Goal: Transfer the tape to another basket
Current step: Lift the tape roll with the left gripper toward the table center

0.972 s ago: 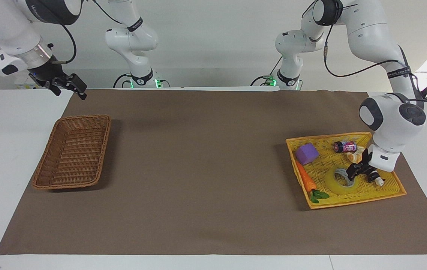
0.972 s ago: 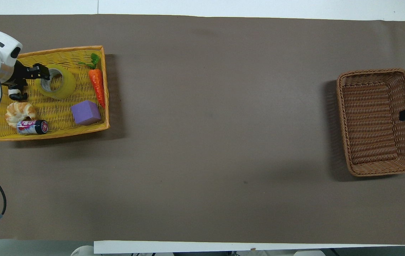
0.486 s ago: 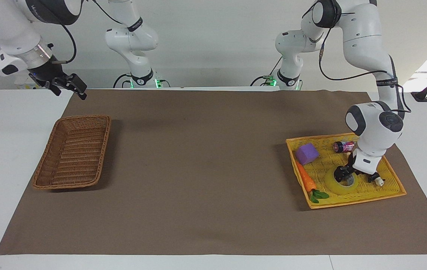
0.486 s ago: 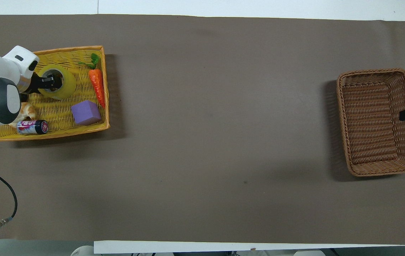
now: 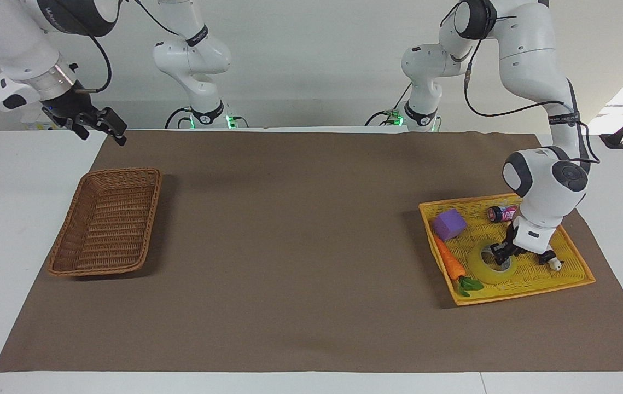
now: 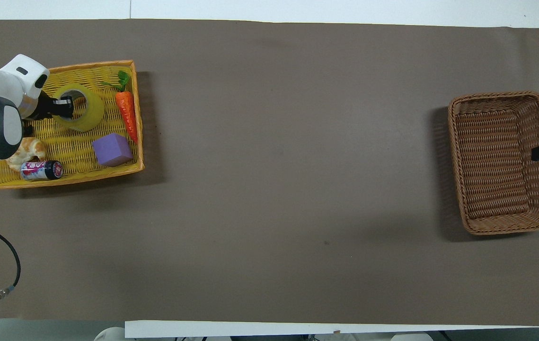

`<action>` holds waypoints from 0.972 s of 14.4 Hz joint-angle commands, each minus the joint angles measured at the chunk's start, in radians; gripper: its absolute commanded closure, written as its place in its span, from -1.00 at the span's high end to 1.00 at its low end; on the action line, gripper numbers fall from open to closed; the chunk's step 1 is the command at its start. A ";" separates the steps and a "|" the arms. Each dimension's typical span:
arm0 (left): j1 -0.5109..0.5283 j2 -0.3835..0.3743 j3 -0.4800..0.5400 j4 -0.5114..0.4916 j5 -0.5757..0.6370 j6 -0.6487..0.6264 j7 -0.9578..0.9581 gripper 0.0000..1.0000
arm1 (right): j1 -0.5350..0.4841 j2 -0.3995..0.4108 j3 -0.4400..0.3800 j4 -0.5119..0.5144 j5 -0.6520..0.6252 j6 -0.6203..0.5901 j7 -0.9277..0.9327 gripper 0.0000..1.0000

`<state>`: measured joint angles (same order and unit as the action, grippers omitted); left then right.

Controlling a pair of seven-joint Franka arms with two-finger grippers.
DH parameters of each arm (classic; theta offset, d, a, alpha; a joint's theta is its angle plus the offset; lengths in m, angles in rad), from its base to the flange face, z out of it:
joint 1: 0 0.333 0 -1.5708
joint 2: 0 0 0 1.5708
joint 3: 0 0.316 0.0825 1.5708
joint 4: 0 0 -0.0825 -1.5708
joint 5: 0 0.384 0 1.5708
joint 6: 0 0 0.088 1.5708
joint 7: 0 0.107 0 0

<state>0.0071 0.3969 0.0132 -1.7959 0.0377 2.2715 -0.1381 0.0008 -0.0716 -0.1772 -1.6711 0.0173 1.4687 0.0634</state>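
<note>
Within the last second the left gripper [image 5: 500, 254] has been brought in over the tape [image 5: 481, 271] and its jaws have been drawn together. They are now clamped on the wall of the roll, with one finger in the core and the other outside it. The roll has been nudged a little toward the carrot [image 5: 449, 262], and the tray [image 5: 519, 293] has been shifted slightly with it. The grasp is therefore judged made and the picking step nearly done. The lift and the long carry to the right arm's end of the mat are still to come. The tape is still seen inside the tray and does not appear to be raised clear of it.

The right gripper [image 5: 100, 131] is held up over the basket's outer side at the right arm's end, with its jaws apart. That arm is waiting.

The basket [image 5: 109, 224] is set near the edge of the mat at the right arm's end, and nothing is seen in it.

The tray is set near the edge at the left arm's end. A purple block [image 5: 449, 223], a can [image 5: 502, 213] and a croissant [image 6: 25, 150] are held in its half nearer the robots. The carrot and the tape lie in the half farther from them, the tape just beside the carrot.
</note>
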 commanded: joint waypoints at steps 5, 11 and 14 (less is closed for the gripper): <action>-0.245 -0.102 -0.010 0.294 -0.179 -0.452 -0.361 -1.00 | -0.002 -0.017 0.007 -0.015 -0.007 -0.054 -0.027 1.00; -0.634 -0.148 -0.010 0.244 -0.180 -0.434 -0.586 -1.00 | 0.001 -0.030 0.007 -0.157 0.423 0.100 -0.189 1.00; -0.665 -0.148 -0.010 0.242 -0.180 -0.409 -0.584 -1.00 | 0.060 0.041 0.008 -0.260 0.799 0.241 -0.192 1.00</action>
<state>-0.6596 0.2906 -0.0185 -1.5142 -0.1383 1.8403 -0.7436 0.0329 -0.0579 -0.1751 -1.8484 0.6367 1.6209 -0.1063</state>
